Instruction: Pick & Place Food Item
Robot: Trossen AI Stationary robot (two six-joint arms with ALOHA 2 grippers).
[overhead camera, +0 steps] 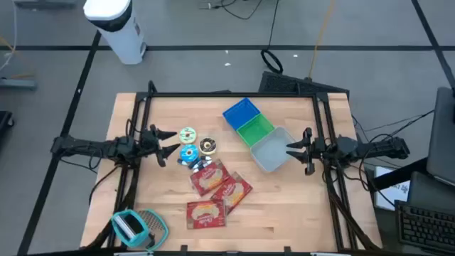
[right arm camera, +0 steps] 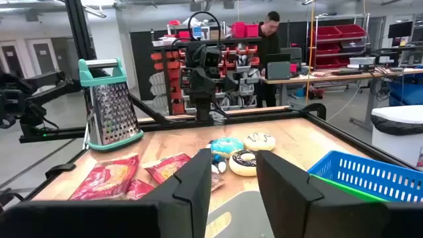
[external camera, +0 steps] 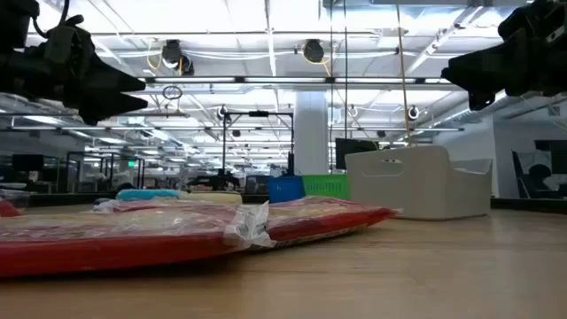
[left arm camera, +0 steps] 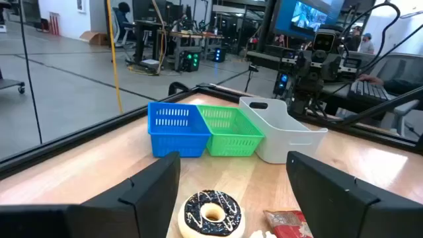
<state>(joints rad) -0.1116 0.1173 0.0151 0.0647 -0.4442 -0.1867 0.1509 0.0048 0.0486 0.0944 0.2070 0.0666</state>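
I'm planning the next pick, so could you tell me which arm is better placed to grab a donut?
Left. The left gripper hangs open right beside the donuts, while the right gripper is at the white bin, with the donuts farther off.

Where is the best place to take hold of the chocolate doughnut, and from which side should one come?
Probably across its outer rim from straight above. The chocolate doughnut lies flat on the table, with a blue doughnut and a white doughnut close beside it, so a level approach looks crowded. The left end effector, open, hangs nearest.
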